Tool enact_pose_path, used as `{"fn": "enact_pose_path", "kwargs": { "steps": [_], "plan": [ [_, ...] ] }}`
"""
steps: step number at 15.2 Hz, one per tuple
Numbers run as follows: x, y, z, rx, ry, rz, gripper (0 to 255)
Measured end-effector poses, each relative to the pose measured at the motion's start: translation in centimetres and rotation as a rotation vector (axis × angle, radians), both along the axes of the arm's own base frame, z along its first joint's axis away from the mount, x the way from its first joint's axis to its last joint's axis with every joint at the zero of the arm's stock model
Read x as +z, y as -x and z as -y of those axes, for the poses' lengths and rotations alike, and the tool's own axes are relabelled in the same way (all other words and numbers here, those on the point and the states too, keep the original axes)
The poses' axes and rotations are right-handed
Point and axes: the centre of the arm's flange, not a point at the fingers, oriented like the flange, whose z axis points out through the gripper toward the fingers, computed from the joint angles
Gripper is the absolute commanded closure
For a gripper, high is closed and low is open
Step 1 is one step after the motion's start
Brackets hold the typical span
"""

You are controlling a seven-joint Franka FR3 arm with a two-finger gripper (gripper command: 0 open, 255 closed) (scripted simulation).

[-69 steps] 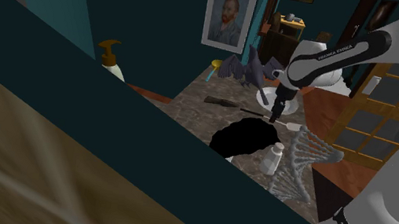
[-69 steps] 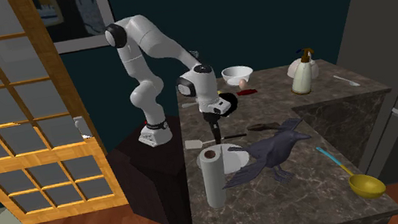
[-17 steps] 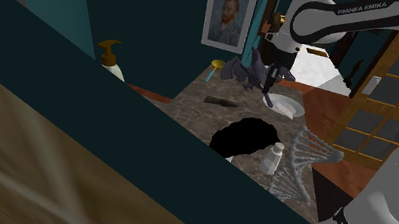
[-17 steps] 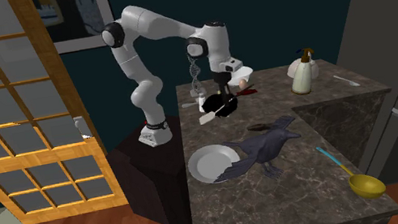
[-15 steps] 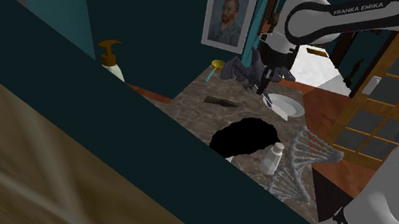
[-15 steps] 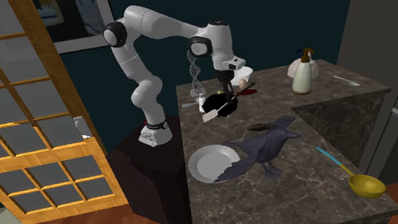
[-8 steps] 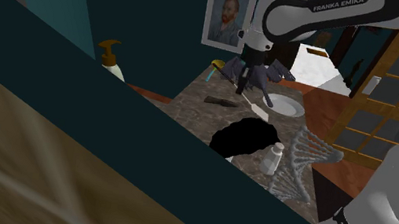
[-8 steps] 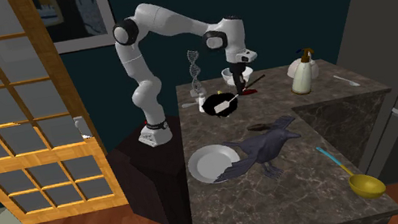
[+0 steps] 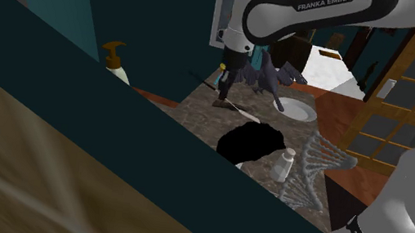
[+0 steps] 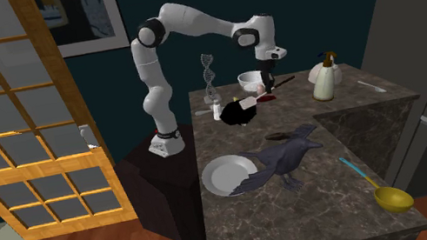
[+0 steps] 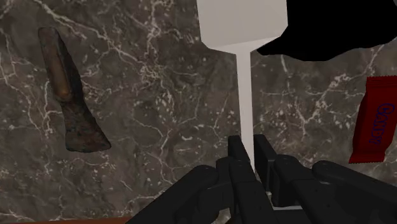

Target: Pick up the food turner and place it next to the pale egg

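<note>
Black jaws clasp the white handle of the food turner (image 11: 244, 83), held over the marble desk (image 11: 159, 95). Its long axis runs straight out from the jaws, the flat blade at their twelve o'clock, just beside a black shape (image 11: 331, 32).

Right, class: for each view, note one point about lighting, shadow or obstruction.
Wrist view: even light, the white food turner stands out against veined marble and casts no visible shadow. Shoulder view: rolled, a teal panel and a streaked brown surface block the lower left. Second exterior view: dim, brightest on the white arm.
</note>
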Motion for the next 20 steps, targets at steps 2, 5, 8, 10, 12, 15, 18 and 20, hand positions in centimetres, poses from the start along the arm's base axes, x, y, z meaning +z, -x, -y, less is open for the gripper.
{"fn": "enact_pose_path", "kwargs": {
  "steps": [2, 5, 8, 10, 12, 15, 18, 20],
  "plan": [
    [0.2, -0.8, -2.6, 0.0, 0.0, 0.0, 255],
    [0.0, -2.4, -6.2, 0.0, -0.001, 0.0, 255],
    [0.3, -3.6, -9.9, 0.0, -0.001, 0.001, 255],
    [0.1, -4.2, -12.7, 0.001, 0.0, 0.0, 255],
    [0.1, -5.0, -15.2, 0.001, -0.001, 0.0, 255],
    [-0.1, -6.2, -19.0, 0.001, -0.001, 0.0, 255],
    [0.6, -7.1, -22.7, 0.001, -0.001, 0.001, 255],
    [0.4, -8.0, -25.1, 0.001, -0.002, 0.001, 255]
  ]
}}
